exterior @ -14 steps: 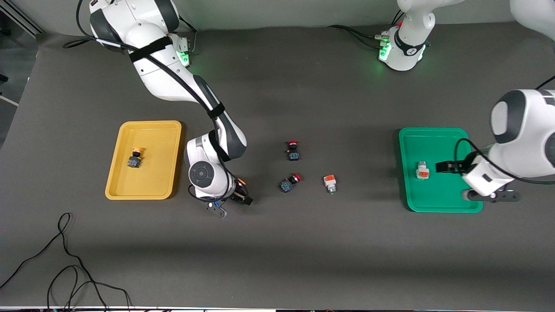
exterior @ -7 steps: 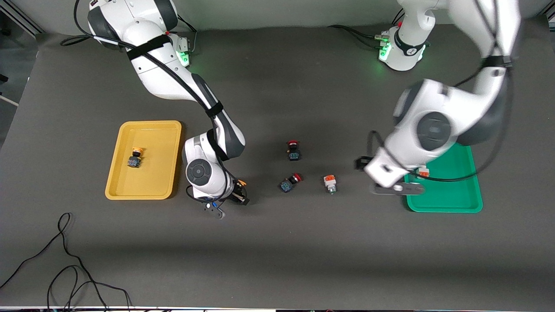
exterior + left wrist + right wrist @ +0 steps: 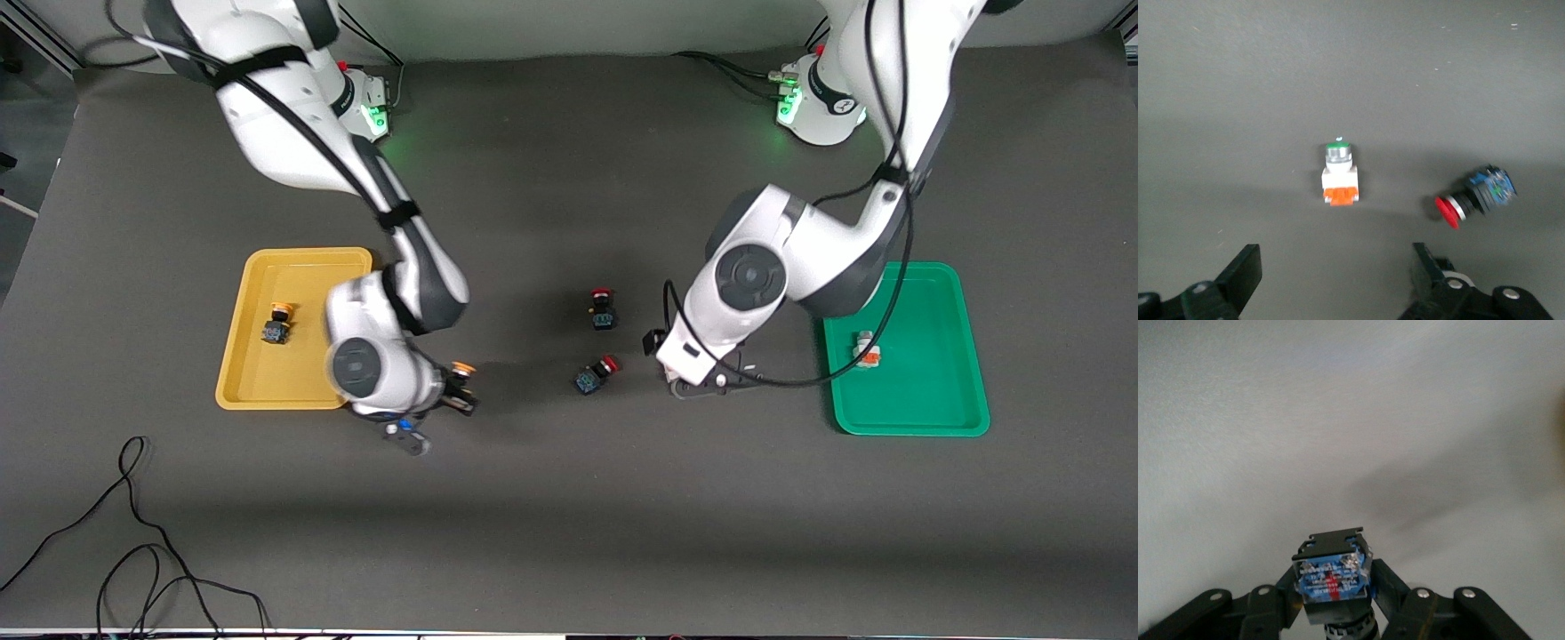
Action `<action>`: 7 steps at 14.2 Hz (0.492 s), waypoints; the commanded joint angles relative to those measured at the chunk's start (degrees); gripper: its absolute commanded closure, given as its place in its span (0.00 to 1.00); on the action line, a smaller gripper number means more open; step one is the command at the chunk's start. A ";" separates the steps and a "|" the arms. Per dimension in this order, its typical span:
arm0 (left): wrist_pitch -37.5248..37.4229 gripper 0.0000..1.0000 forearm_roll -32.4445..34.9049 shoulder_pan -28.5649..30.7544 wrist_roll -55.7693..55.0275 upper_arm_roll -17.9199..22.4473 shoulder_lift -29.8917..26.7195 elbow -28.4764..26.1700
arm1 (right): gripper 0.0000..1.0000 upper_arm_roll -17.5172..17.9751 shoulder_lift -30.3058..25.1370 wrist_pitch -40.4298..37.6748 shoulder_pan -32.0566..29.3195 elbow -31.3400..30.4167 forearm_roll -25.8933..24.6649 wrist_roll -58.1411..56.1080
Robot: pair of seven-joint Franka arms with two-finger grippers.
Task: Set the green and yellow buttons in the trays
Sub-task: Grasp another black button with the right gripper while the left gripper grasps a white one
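While a yellow-capped switch (image 3: 1332,577) is clamped between its fingers, the right gripper (image 3: 455,389) is held above the bare table just beside the yellow tray (image 3: 258,386). A second yellow-capped switch (image 3: 277,324) is seen lying in that tray. The left gripper (image 3: 1338,283) is held with fingers spread wide over a white switch (image 3: 1340,179) lying on the table, near a red-capped switch (image 3: 1477,196). Another white switch (image 3: 867,347) lies in the green tray (image 3: 942,418). A further red-capped switch (image 3: 603,310) is noted nearer the bases.
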 commanded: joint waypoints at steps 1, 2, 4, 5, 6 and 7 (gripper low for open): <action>4.66 0.00 2.25 -0.69 -2.43 0.69 4.35 -0.73 | 1.00 -0.83 -8.54 -9.43 -4.90 -4.00 -0.41 -11.03; 5.80 0.00 2.43 -0.69 -2.43 0.78 5.49 -1.00 | 1.00 -2.59 -11.43 -9.54 -5.00 -7.76 -0.41 -14.55; 8.44 0.00 2.43 -0.69 -2.86 0.78 7.69 -1.00 | 1.00 -6.45 -17.15 -7.01 -4.83 -17.33 -0.41 -22.19; 9.84 0.00 2.43 -0.77 -3.65 0.78 8.57 -1.17 | 1.00 -8.47 -20.22 -4.56 -4.74 -23.03 -0.41 -26.15; 11.25 0.00 2.52 -0.86 -4.53 0.78 9.54 -1.26 | 1.00 -10.93 -23.64 -1.14 -4.83 -29.09 -0.41 -31.50; 12.31 0.00 2.52 -1.30 -5.41 0.78 10.15 -1.35 | 1.00 -13.82 -25.94 2.20 -4.83 -34.37 -0.24 -36.68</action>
